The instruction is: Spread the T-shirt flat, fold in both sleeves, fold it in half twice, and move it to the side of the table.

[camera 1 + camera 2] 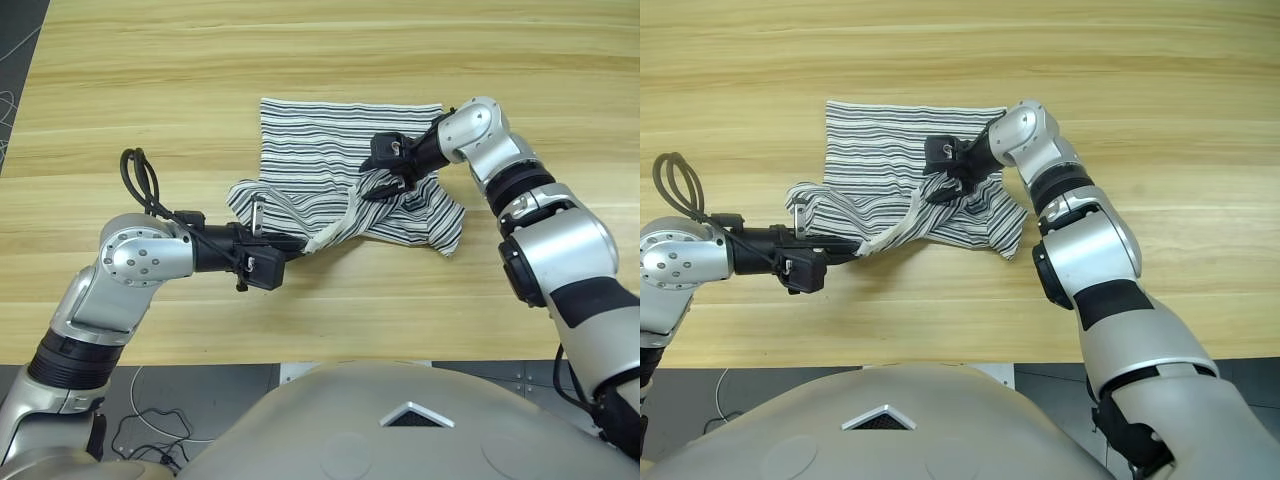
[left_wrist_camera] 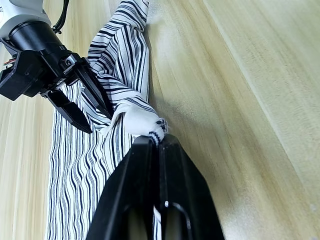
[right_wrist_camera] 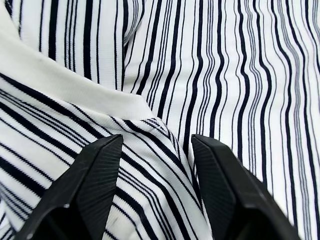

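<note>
Pinching the T-shirt [image 1: 320, 140] by its white collar [image 2: 140, 117], the left pincer [image 2: 156, 142] was clamped tight; the right pincer [image 3: 156, 145], fingers moderately apart, pressed the rumpled fabric mid-desk [image 1: 150, 80].

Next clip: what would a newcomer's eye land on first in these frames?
A black-and-white striped T-shirt lies in the middle of the wooden table, its far part flat and its near part crumpled. The left end effector is shut on the shirt's white neckband at the near edge of the bunch. The right end effector is open over the crumpled fabric on the right.
</note>
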Controlling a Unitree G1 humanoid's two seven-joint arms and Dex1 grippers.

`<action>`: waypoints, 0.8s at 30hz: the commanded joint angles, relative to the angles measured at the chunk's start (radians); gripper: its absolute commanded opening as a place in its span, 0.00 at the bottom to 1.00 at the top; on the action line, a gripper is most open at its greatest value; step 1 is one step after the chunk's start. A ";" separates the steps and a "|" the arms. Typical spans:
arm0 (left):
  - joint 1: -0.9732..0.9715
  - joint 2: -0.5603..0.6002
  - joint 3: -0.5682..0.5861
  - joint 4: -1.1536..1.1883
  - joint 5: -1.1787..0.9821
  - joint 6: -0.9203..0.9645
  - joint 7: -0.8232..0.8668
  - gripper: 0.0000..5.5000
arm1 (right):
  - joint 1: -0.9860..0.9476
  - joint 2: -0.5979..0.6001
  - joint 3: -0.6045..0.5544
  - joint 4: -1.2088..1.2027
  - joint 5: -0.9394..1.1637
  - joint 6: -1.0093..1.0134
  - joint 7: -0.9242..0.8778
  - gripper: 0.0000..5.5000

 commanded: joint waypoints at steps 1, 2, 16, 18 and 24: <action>-0.009 -0.003 -0.007 0.007 0.015 -0.008 0.012 0.02 | 0.005 0.005 0.006 0.012 -0.024 -0.003 -0.015 0.37; -0.009 -0.003 -0.007 0.010 0.015 -0.009 0.013 0.02 | 0.005 0.005 0.005 0.012 -0.026 -0.004 -0.018 0.33; -0.034 -0.026 -0.023 0.075 0.045 -0.030 0.035 0.02 | 0.007 -0.060 -0.080 -0.060 0.060 -0.097 0.054 0.02; -0.038 -0.029 -0.020 0.080 0.045 -0.028 0.036 0.02 | 0.020 -0.084 -0.108 -0.105 0.099 -0.115 0.093 0.02; -0.062 -0.035 0.006 0.091 0.027 -0.018 0.046 0.02 | 0.146 -0.184 -0.159 -0.342 0.223 -0.113 0.211 0.02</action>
